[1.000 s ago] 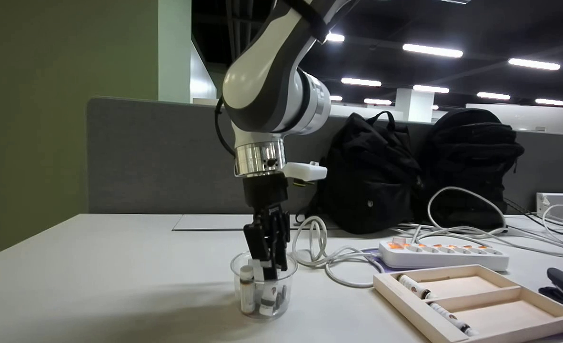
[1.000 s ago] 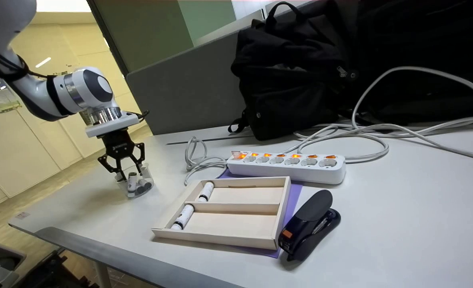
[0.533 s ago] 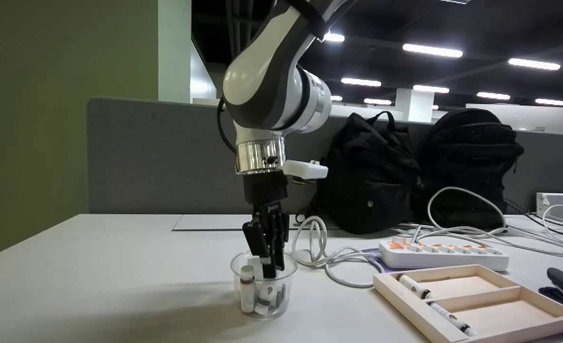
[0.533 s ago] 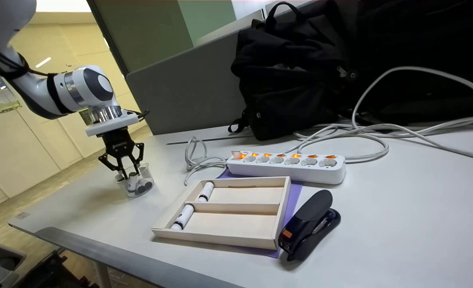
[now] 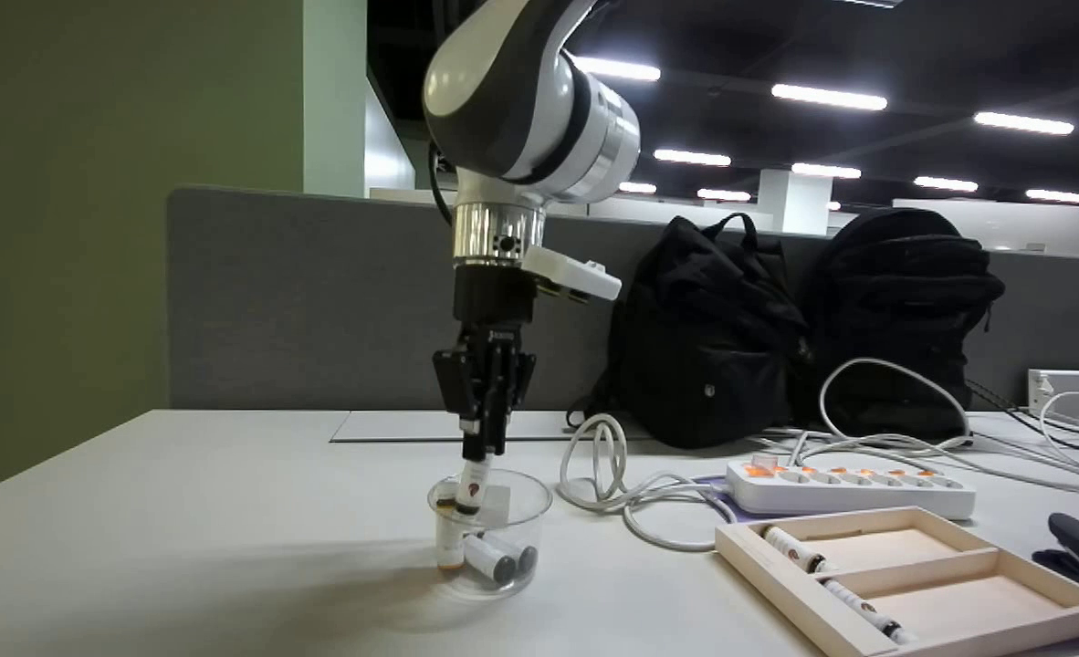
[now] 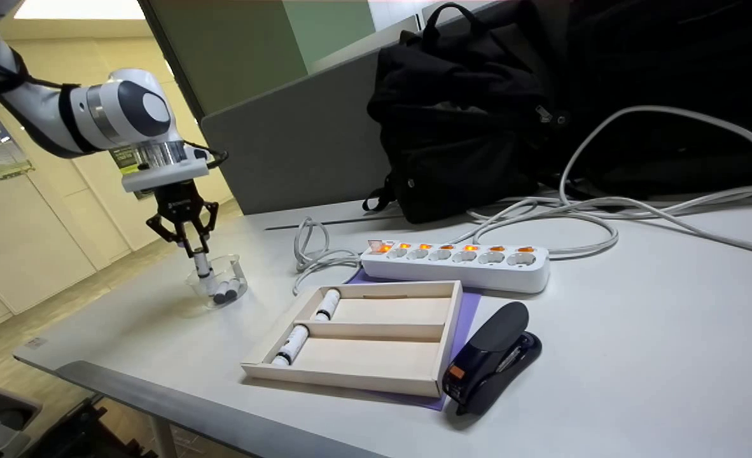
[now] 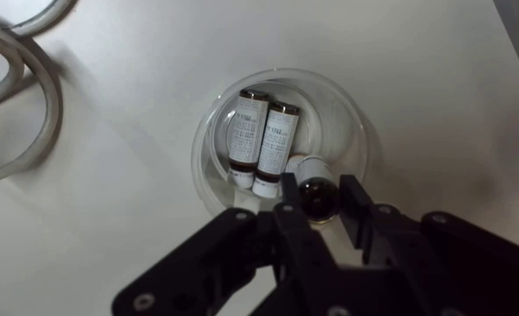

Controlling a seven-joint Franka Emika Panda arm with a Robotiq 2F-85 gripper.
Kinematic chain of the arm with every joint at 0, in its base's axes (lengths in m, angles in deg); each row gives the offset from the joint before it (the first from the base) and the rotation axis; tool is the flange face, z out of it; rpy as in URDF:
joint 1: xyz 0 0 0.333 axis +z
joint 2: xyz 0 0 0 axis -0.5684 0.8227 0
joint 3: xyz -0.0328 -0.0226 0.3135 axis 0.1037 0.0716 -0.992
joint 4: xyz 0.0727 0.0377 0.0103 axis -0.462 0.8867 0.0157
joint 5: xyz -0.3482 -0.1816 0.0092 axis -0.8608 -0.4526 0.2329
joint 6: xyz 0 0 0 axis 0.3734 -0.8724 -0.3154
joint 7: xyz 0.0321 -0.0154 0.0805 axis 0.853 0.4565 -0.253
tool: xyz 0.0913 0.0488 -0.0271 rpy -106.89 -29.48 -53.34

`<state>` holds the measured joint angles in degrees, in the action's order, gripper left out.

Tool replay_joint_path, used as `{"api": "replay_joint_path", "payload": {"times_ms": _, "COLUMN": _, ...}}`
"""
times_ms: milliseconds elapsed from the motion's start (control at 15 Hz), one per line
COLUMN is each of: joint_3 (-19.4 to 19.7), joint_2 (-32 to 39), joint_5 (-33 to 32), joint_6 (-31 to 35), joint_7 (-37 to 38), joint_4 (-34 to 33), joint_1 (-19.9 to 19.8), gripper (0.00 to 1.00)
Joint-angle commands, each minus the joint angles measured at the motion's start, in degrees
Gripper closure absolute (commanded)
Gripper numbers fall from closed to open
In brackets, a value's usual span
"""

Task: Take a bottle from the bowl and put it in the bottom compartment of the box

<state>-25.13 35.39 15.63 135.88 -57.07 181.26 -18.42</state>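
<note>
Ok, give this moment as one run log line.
gripper: holding bottle at bowl; bowl: other bottles inside; box: placement pending

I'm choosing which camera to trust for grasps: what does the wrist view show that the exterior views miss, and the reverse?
Wrist view only: the dark upper end face of the held bottle, and rows of small print on the labels of the two bottles lying in the bowl.

Exterior only, and in both exterior views: the box, two boxed bottles, the power strip, the stapler, a backpack, the partition and the arm.

Shared: the tool gripping the held bottle, the bowl with its three other bottles, the cable and the table.
</note>
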Motion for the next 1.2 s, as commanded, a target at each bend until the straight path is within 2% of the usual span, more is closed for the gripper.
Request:
{"api": "replay_joint_path", "payload": {"times_ms": 0, "joint_3": -1.04, "joint_2": -5.94, "joint_5": 3.16, "joint_6": -2.24, "joint_7": 1.29, "joint_4": 1.05, "joint_1": -1.15, "gripper": 0.93}}
{"api": "replay_joint_path", "payload": {"times_ms": 133, "joint_3": 0.30, "joint_2": -9.71, "joint_5": 3.15, "joint_6": -6.32, "joint_7": 4.40, "joint_4": 1.60, "joint_1": -0.75, "gripper": 0.93}}
{"api": "replay_joint_path", "payload": {"times_ms": 400, "joint_3": 4.45, "joint_2": -16.03, "joint_5": -2.38, "joint_6": -13.79, "joint_7": 12.23, "joint_4": 3.79, "joint_1": -0.48, "gripper": 0.93}}
{"api": "replay_joint_path", "payload": {"times_ms": 733, "joint_3": 8.66, "joint_2": -20.33, "joint_5": -13.65, "joint_6": -22.68, "joint_7": 18.21, "joint_4": 6.17, "joint_1": -2.19, "gripper": 0.93}}
{"api": "replay_joint_path", "payload": {"times_ms": 933, "joint_3": 10.50, "joint_2": -19.61, "joint_5": -21.90, "joint_6": -23.91, "joint_7": 23.24, "joint_4": 7.36, "joint_1": -3.32, "gripper": 0.93}}
{"api": "replay_joint_path", "payload": {"times_ms": 1000, "joint_3": 9.30, "joint_2": -18.81, "joint_5": -18.10, "joint_6": -23.58, "joint_7": 18.16, "joint_4": 5.74, "joint_1": -3.67, "gripper": 0.93}}
{"api": "replay_joint_path", "payload": {"times_ms": 1067, "joint_3": 9.58, "joint_2": -18.61, "joint_5": -18.71, "joint_6": -23.40, "joint_7": 18.36, "joint_4": 6.07, "joint_1": -4.01, "gripper": 0.72}}
{"api": "replay_joint_path", "payload": {"times_ms": 1133, "joint_3": 9.58, "joint_2": -18.42, "joint_5": -18.60, "joint_6": -23.29, "joint_7": 18.03, "joint_4": 6.06, "joint_1": -4.14, "gripper": 0.72}}
